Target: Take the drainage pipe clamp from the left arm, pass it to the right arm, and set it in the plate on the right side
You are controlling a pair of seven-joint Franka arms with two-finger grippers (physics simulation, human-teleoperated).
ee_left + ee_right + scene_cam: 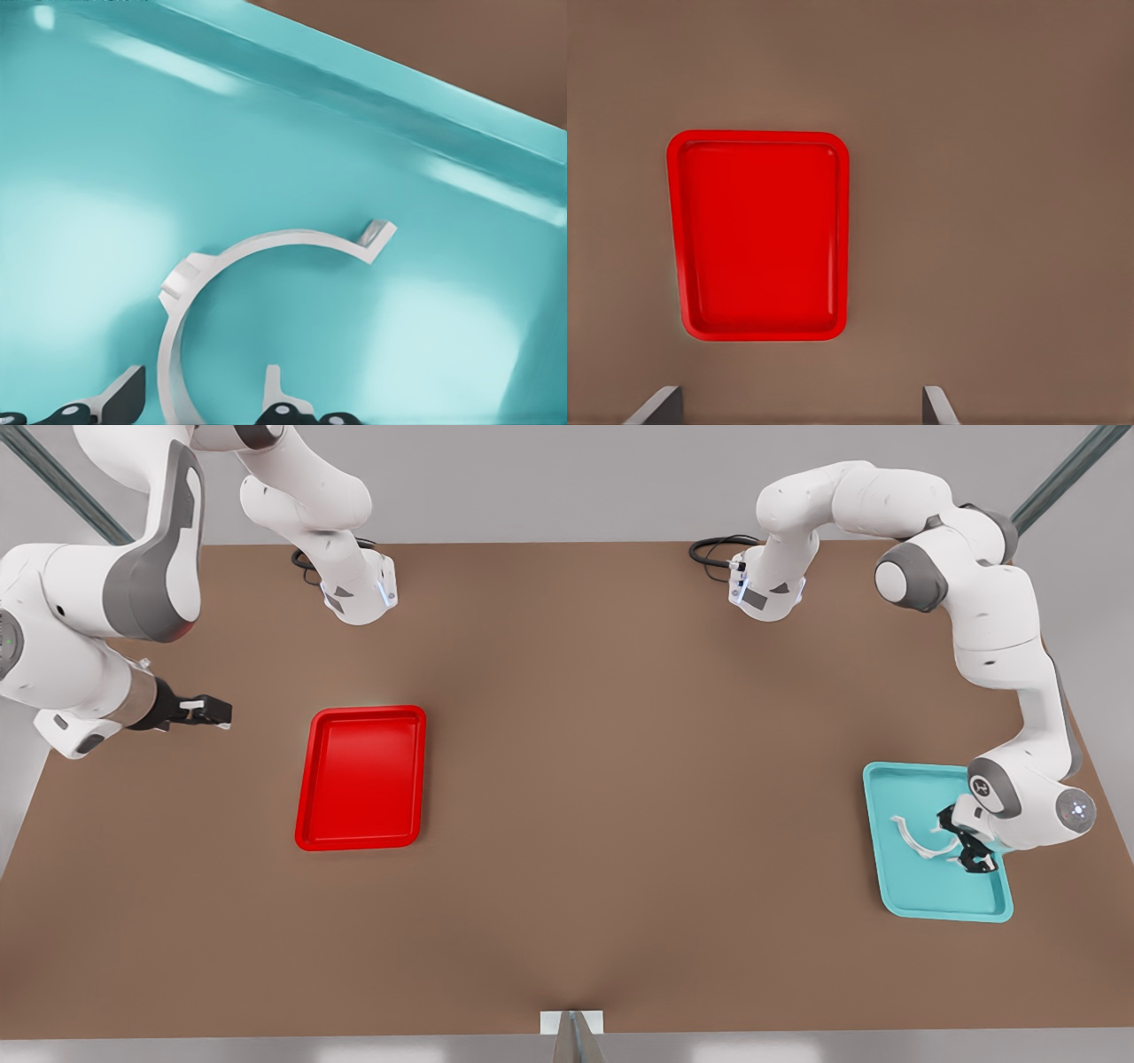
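Clamp (917, 840): in teal tray (895, 886), lower right; left gripper (964, 849) spread astride its arc, ungrasped. Right gripper (213, 711), left edge, spread, waiting. Red plate (306, 815) empty; handover, placing remain.

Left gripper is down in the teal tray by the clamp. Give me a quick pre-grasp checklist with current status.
1. Left gripper fingers open: ok.
2. Drainage pipe clamp lying flat in the teal tray: ok.
3. Clamp band sits between the left fingers: ok, in the left wrist view.
4. Clamp already gripped: not ok, fingers not yet shut.
5. Red plate bare for the drop: ok.
6. Right gripper open, waiting beside the plate: ok.
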